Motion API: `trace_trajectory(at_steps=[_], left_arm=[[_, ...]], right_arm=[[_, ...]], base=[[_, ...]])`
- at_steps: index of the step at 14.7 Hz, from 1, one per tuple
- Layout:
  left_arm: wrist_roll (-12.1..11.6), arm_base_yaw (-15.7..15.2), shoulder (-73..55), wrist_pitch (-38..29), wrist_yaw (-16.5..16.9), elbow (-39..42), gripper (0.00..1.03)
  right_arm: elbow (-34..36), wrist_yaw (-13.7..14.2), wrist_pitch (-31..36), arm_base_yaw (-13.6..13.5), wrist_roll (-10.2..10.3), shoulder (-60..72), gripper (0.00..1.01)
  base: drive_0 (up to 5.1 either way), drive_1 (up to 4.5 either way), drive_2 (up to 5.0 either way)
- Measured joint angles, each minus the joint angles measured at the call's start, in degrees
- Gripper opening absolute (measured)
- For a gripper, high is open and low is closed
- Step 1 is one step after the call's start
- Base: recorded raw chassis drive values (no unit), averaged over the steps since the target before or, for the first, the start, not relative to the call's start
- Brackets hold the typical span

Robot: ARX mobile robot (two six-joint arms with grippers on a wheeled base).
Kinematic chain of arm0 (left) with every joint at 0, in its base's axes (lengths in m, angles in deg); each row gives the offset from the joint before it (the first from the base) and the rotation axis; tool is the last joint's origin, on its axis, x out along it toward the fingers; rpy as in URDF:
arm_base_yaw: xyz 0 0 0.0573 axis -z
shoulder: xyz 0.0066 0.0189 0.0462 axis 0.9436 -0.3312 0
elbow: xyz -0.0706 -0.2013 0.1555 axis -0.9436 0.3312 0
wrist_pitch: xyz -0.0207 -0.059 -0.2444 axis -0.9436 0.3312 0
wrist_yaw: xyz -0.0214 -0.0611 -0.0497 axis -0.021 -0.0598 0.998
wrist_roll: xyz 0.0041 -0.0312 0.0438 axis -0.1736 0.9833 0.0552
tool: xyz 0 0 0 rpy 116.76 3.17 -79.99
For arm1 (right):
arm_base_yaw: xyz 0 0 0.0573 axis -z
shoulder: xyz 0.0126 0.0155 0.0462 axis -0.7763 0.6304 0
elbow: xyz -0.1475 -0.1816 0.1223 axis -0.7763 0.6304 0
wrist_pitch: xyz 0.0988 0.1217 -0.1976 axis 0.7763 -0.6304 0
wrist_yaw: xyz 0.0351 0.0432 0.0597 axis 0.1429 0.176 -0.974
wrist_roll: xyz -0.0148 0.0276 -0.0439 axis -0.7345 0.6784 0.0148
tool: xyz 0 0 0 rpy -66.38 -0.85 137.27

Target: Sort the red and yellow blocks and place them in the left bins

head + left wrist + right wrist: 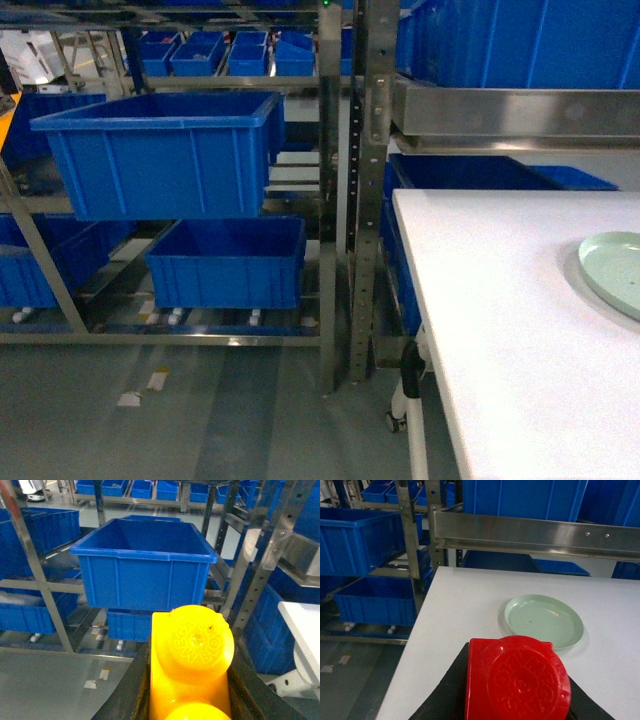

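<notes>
In the left wrist view the orange-yellow block [191,670], round studs toward the camera, sits clamped between the black fingers [136,690] of my left gripper [192,652]. It hangs in front of a big blue bin [145,582] on the rack, with a second bin [125,624] below. The right wrist view shows the red block [512,677] held in my right gripper [517,680] above the white table [465,605]. Neither gripper shows in the head view, where the upper bin [150,165] and lower bin [228,268] stand at left.
A pale green plate [543,621] lies on the table; its edge [612,272] shows at the head view's right. Steel rack uprights [365,200] stand between the bins and the table [500,340]. More blue crates [215,55] fill shelves behind. Grey floor lies below.
</notes>
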State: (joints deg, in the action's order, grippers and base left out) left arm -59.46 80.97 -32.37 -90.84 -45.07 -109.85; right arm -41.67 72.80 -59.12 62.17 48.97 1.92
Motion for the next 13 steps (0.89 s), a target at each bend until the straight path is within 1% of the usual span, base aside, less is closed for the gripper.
trace_trajectory(at_steps=[13], left_arm=[[0.0, 0.0, 0.0, -0.2, 0.0, 0.0, 0.28]], right_arm=[[0.1, 0.0, 0.0, 0.0, 0.0, 0.0, 0.27]], base=[[-5.0, 2.39, 2.4]])
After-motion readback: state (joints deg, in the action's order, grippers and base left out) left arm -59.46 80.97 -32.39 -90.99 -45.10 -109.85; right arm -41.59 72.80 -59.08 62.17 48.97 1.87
